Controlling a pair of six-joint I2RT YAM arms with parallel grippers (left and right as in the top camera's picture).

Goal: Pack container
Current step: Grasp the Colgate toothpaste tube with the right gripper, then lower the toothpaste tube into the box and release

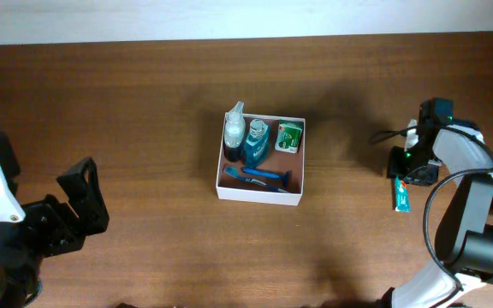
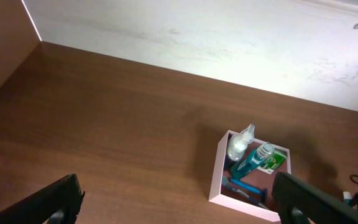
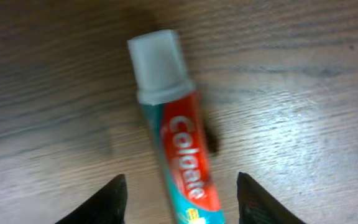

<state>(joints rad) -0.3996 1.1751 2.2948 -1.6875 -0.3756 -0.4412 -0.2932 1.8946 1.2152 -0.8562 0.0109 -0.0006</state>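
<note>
The container (image 1: 258, 193) is a square white-walled box with a pinkish-brown inside at the table's middle. It holds a clear spray bottle (image 1: 233, 130), a blue bottle (image 1: 255, 144), a green-and-white packet (image 1: 288, 136) and a blue razor (image 1: 264, 177). It also shows in the left wrist view (image 2: 217, 180). A Colgate toothpaste tube (image 3: 178, 143) with a white cap lies flat on the table at the right (image 1: 400, 193). My right gripper (image 3: 179, 202) is open, its fingers on either side of the tube, just above it. My left gripper (image 2: 179, 202) is open and empty at the far left.
A pale wall (image 2: 229, 37) runs along the table's far edge. A black cable (image 1: 388, 134) hangs by the right arm. Bare wood tabletop (image 1: 144, 128) lies between the left arm and the box.
</note>
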